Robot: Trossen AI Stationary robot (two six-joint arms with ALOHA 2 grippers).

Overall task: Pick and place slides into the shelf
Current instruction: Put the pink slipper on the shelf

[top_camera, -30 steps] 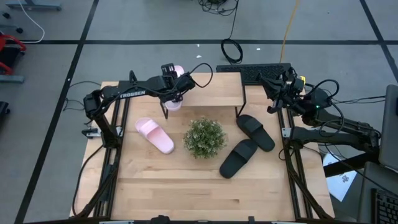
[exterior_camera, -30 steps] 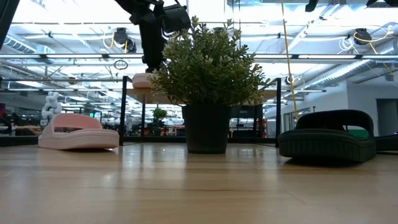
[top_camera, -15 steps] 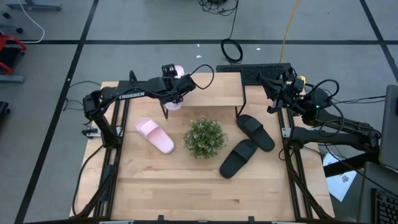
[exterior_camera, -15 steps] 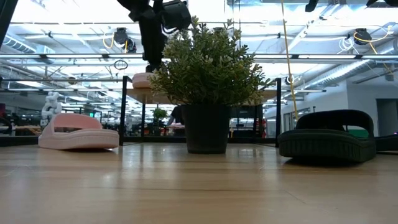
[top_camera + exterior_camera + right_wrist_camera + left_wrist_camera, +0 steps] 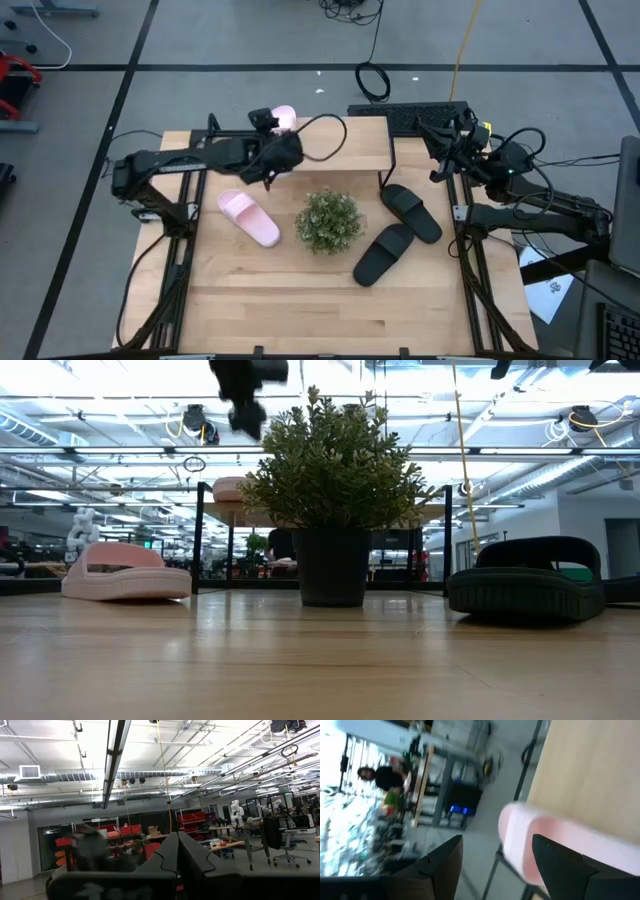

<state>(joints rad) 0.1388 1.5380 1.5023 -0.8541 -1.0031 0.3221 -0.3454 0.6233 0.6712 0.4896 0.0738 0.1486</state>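
A potted plant (image 5: 329, 221) with small green leaves stands upright in a dark pot near the middle of the wooden table (image 5: 300, 310). Beyond the table's far edge, a black keyboard (image 5: 408, 116) and a coiled black cable (image 5: 373, 81) lie on the grey floor.

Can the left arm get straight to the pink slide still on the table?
Probably yes. The left end effector is open near the pink slide on the shelf; the potted plant sits off to the side.

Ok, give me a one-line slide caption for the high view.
Left gripper open beside the shelf holding one pink slide; second pink slide, black pair and plant on the table.
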